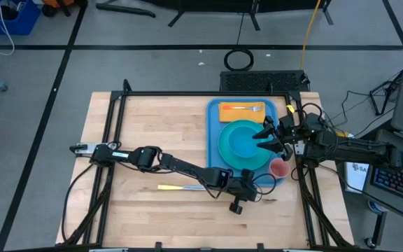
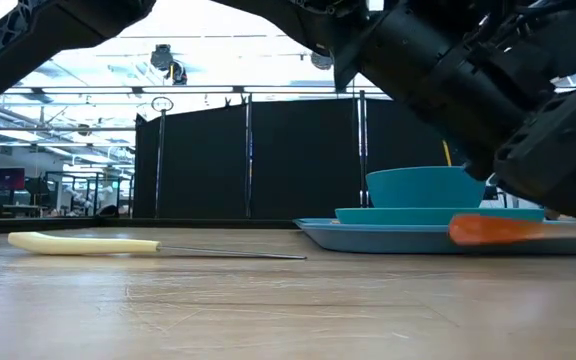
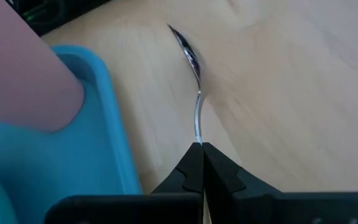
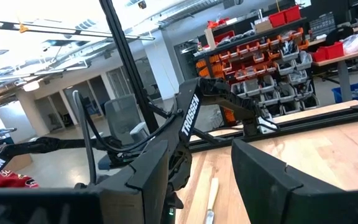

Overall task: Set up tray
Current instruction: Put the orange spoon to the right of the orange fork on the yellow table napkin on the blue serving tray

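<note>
High view: tray on the counter's right half, plate and bowl on it. Left gripper sits just off the tray's near edge; right gripper, jaws spread, hovers over the bowl. Left wrist view adds: jaws pressed together, probably pinching a spoon handle, long axis pointing away beside the tray.

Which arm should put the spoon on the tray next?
Left, probably. The left gripper is already shut on the spoon beside the tray. The right gripper hangs open over the plate.
</note>
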Available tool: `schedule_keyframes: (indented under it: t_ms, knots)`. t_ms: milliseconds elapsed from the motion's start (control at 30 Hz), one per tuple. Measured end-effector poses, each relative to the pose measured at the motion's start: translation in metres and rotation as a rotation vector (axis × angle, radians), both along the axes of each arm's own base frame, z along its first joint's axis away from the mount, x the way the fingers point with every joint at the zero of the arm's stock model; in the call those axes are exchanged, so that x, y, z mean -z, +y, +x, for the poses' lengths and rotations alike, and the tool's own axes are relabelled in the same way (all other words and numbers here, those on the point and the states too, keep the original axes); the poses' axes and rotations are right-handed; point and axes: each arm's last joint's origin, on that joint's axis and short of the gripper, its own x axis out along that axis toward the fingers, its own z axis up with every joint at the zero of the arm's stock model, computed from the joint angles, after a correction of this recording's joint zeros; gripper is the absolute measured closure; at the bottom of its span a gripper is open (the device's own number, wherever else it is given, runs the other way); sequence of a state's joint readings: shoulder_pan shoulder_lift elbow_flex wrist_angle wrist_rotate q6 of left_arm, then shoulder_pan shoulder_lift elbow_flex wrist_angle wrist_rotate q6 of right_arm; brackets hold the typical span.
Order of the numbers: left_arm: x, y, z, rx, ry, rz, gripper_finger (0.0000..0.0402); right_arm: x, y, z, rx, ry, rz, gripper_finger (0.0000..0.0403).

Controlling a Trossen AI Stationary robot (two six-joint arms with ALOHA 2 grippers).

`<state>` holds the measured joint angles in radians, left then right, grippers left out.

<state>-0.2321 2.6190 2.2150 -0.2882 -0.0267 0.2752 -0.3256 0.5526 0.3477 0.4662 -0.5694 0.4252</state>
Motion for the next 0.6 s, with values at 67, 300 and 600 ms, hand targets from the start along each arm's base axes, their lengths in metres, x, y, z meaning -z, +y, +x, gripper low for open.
schedule_keyframes:
  t_ms: [67,300,600]
  knots:
    - [0.001,0.0,-0.001,-0.001,0.008,0.005,0.0401,0.0,0.0,0.0,-0.001,0.0,0.0,0.0239]
    - [-0.014,0.0,-0.007,-0.004,0.036,0.042,0.0401,0.0,0.0,0.0,-0.003,0.0,0.0,0.0239]
    - [-0.035,-0.001,-0.014,-0.009,0.045,0.086,0.0401,0.0,0.0,0.0,-0.004,0.0,-0.001,0.0239]
